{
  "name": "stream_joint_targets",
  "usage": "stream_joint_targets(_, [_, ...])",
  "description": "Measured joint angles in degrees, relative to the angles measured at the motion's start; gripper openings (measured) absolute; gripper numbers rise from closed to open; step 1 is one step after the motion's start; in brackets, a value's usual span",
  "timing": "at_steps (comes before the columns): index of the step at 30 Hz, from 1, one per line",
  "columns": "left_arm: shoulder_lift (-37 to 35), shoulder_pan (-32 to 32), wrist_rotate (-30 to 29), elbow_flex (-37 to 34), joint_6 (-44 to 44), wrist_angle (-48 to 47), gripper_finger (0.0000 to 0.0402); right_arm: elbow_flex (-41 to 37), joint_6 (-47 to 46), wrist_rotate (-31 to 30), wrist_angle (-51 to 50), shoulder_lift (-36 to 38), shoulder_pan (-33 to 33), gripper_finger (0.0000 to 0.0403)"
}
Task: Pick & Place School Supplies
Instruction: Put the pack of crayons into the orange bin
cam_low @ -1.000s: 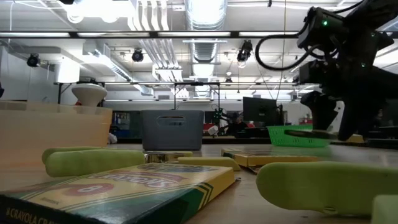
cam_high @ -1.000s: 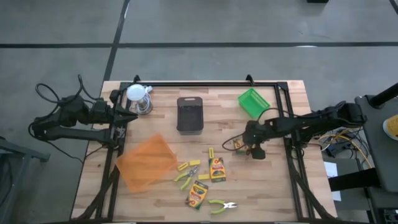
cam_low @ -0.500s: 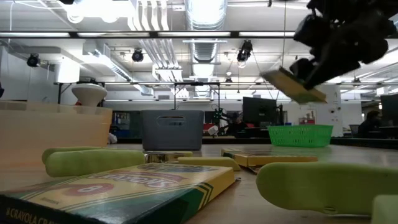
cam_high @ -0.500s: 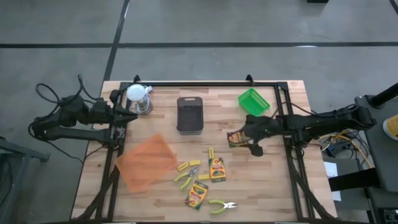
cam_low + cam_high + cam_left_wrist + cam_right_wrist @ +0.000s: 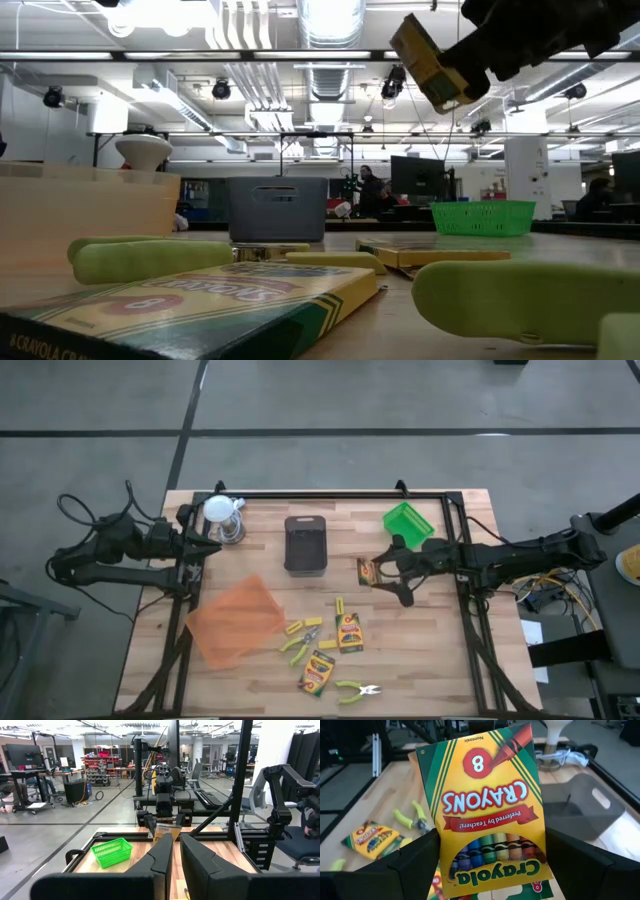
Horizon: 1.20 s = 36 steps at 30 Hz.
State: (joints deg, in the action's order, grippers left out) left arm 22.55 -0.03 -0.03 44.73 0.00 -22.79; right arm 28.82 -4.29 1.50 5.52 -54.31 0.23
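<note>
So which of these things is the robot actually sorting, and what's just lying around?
Part of the job:
- crayon box held up in the right gripper
- two crayon boxes on the table
- lime-handled pliers
- yellow sticks

Just lying about:
- orange tray
- black tray
- green basket
- white-topped metal object

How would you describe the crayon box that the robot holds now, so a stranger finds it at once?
Look between the green basket and the dark bin at the table's far side. There the right gripper holds a crayon box in the air; the other two crayon boxes lie flat on the wood.
</note>
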Motion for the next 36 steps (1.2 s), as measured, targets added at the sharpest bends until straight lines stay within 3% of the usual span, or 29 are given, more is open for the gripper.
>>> stream_joint_targets(27, [0.00,0.02,0.00,0.00,2.27,0.01,0.0044,0.02,1.25,0.50,0.72,-0.68,0.00,0.0325])
stream_joint_targets(36, [0.00,0.00,-0.02,0.00,2.52,0.01,0.0044,0.02,-2.84,-0.24,0.72,-0.65,0.00,0.0325])
